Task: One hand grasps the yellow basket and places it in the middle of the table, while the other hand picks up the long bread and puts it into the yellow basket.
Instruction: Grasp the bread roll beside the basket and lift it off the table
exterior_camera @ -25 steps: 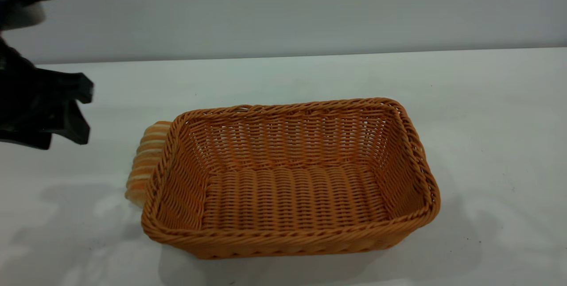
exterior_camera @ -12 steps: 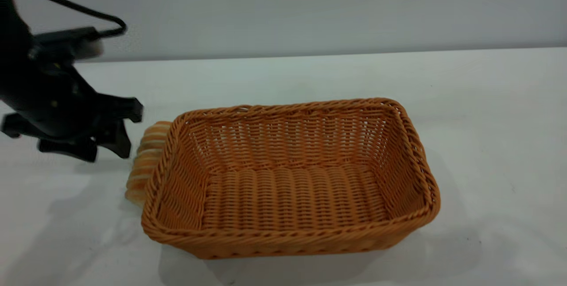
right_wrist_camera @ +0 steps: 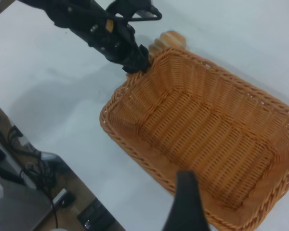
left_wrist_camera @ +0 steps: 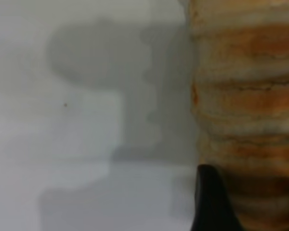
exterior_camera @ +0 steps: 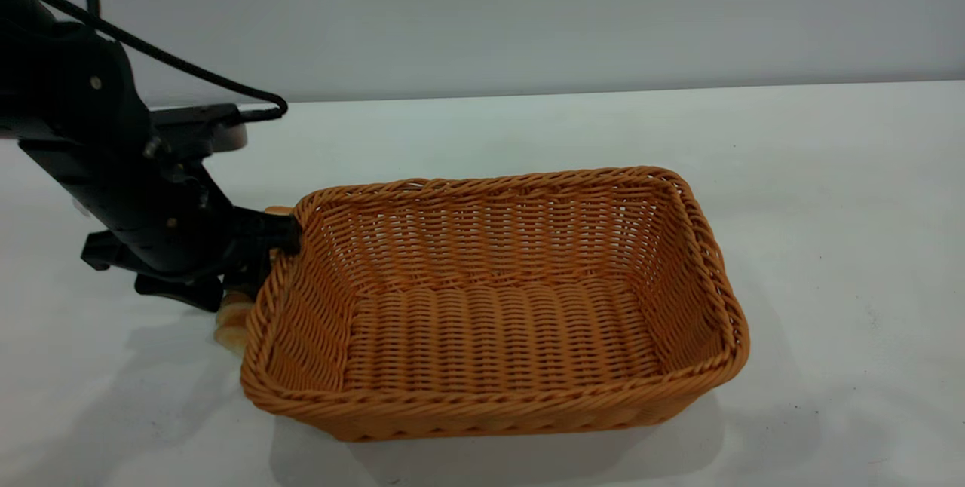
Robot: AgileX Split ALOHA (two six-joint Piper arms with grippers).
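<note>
The yellow basket (exterior_camera: 490, 405) stands empty and upright on the table (exterior_camera: 829, 208), near its middle. The long bread (exterior_camera: 230, 323) lies on the table against the outside of the basket's left end, mostly hidden by my left gripper (exterior_camera: 243, 264). That gripper is open and low over the bread, one finger at the basket's rim corner, the other on the far side of the roll. The left wrist view shows the striped bread (left_wrist_camera: 245, 96) close up beside one dark finger (left_wrist_camera: 209, 204). My right gripper is out of the exterior view. One of its fingers (right_wrist_camera: 185, 204) hangs high above the basket (right_wrist_camera: 135, 139), holding nothing.
A black cable (exterior_camera: 188, 72) loops over the left arm. Bare tabletop lies to the right of and behind the basket. The right wrist view shows the table's edge with cables and gear on the floor (right_wrist_camera: 19, 163) below it.
My left gripper has come in from the far left and dropped down onto the bread beside the basket. The basket and the bread have not moved.
</note>
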